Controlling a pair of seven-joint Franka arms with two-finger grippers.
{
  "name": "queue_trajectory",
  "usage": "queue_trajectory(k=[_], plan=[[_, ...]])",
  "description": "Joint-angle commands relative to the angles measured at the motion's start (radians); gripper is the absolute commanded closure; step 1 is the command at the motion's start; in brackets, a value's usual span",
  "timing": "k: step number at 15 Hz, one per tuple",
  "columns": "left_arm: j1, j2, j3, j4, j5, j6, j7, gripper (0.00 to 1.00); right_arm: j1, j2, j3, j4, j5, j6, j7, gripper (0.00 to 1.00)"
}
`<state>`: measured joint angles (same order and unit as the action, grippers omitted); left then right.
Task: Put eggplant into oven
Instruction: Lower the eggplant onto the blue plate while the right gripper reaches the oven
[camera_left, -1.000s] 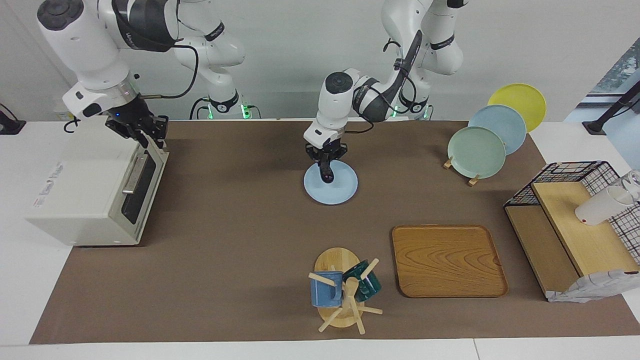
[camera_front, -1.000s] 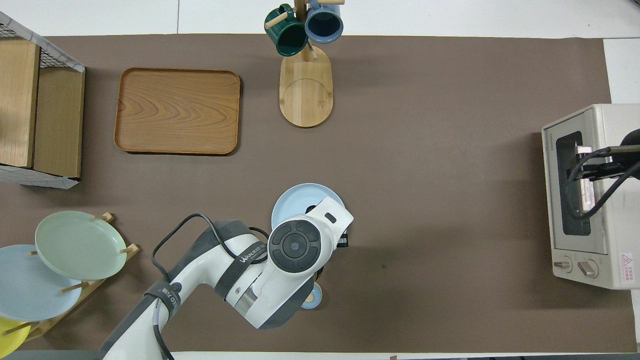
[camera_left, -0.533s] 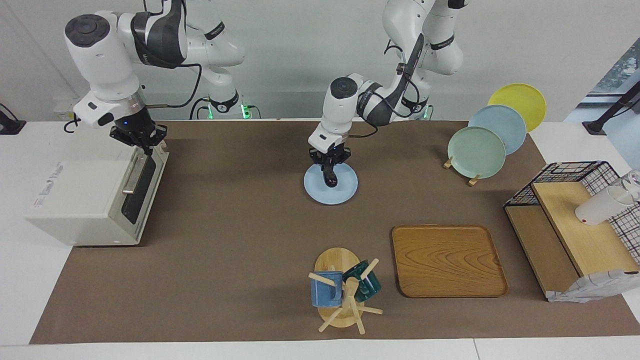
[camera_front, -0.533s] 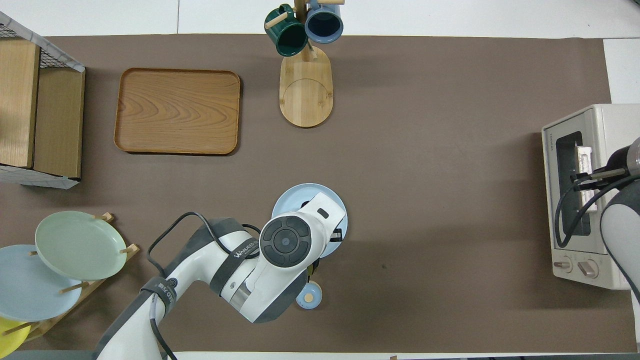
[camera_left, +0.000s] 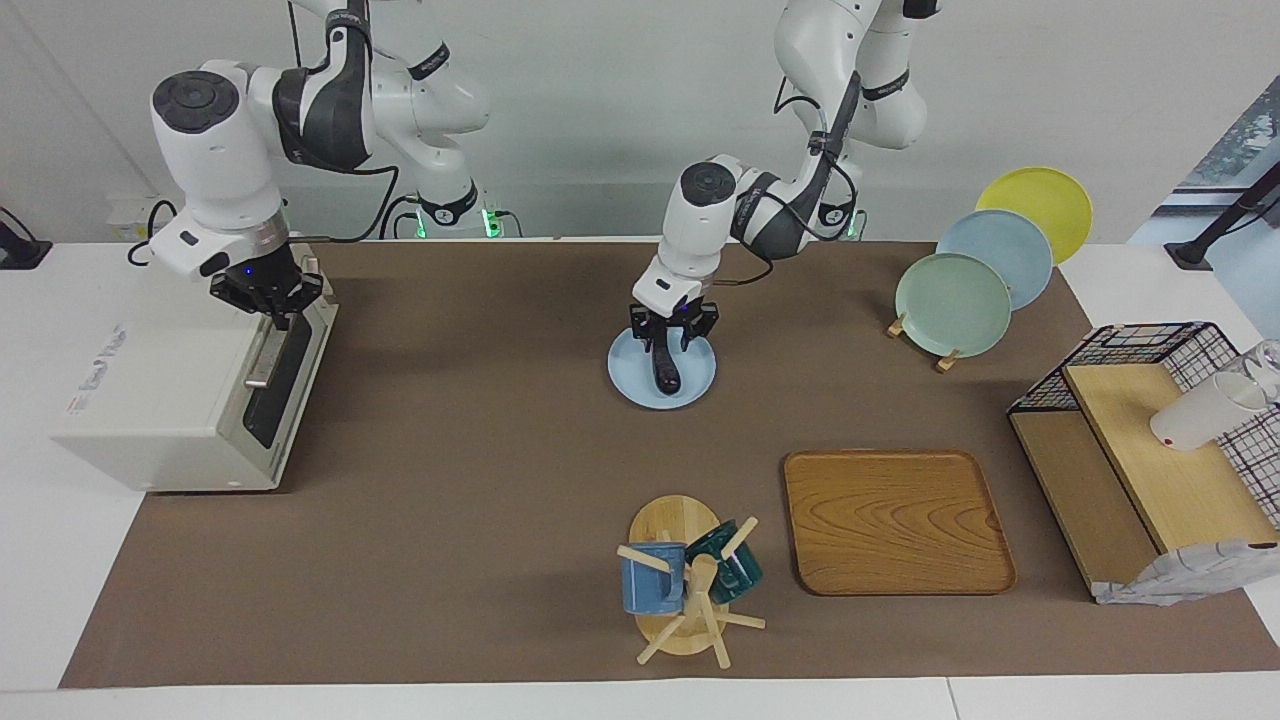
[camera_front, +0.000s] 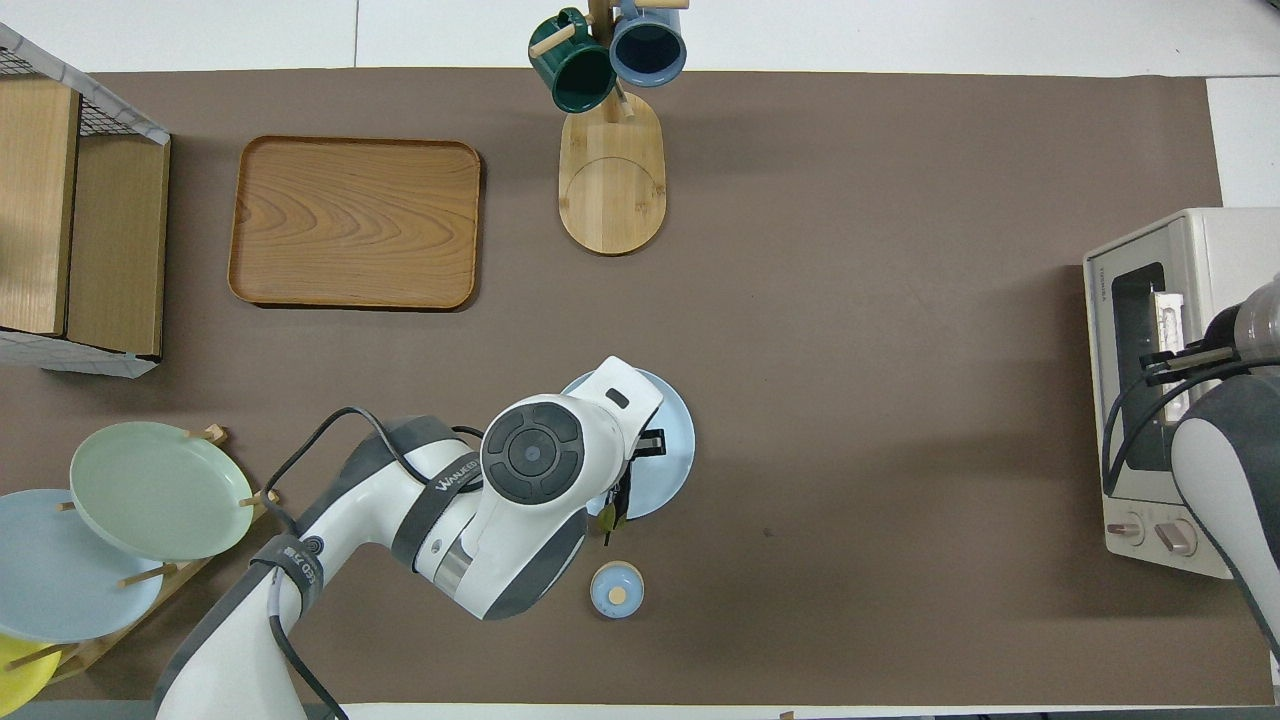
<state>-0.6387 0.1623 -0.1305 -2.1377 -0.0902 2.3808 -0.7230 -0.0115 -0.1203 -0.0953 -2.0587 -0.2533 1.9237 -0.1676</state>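
Note:
The dark purple eggplant lies on a light blue plate in the middle of the mat, its length running toward and away from the robots. My left gripper is down over the eggplant's middle, open, with a finger on each side. In the overhead view the left wrist hides most of the eggplant. The cream-white oven stands at the right arm's end of the table with its dark glass door closed. My right gripper is shut at the middle of the door's metal handle.
A small blue round lid lies on the mat nearer the robots than the plate. A wooden tray and a mug tree sit farther out. A plate rack and a wire-mesh shelf stand at the left arm's end.
My left gripper has opened over the eggplant and shifted a little toward the left arm's end. My right gripper closed on the oven handle and its arm has moved down.

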Motion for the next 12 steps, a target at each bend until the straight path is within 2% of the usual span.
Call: queue_trajectory(k=[1,3,6,12], plan=[[0.045,-0.004,0.0,0.042,-0.011,-0.064,0.056,0.0,-0.021,-0.006,0.005,-0.032,-0.046,0.041,-0.042,1.0],[0.132,-0.015,-0.001,0.132,-0.011,-0.19,0.108,0.0,-0.022,-0.002,0.005,-0.034,-0.05,0.047,-0.053,1.0],[0.262,-0.009,0.0,0.338,-0.011,-0.45,0.227,0.0,-0.063,0.001,0.005,-0.073,-0.052,0.11,-0.091,1.0],[0.52,-0.024,0.008,0.577,-0.003,-0.747,0.469,0.0,-0.035,0.031,0.006,-0.083,-0.04,0.144,-0.049,1.0]])
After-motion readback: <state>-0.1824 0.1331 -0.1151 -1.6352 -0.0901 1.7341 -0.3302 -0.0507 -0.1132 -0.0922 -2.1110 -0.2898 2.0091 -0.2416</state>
